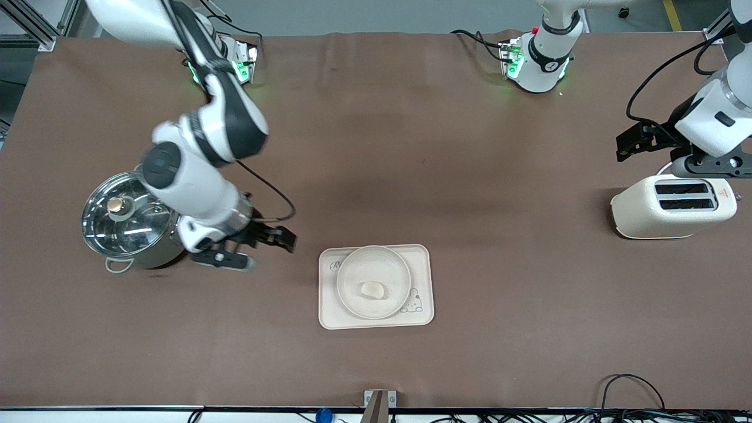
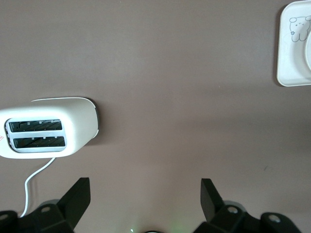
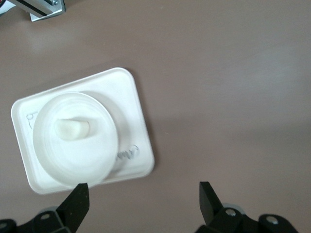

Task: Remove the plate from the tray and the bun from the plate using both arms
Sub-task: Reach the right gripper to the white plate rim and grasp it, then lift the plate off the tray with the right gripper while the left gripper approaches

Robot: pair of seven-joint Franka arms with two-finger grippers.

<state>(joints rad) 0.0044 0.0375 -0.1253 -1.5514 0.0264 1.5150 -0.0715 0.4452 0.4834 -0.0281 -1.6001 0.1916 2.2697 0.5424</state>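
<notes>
While bun point(image 1: 372, 289) sits on plate point(image 1: 352, 267) on tray point(image 1: 423, 258) near table point(image 1: 411, 147) front edge, nothing done | right tool point(image 1: 267, 247) wide, empty, beside tray; left tool point(image 1: 637, 141) wide, empty, above toaster point(image 1: 646, 217) | both removals left
</notes>
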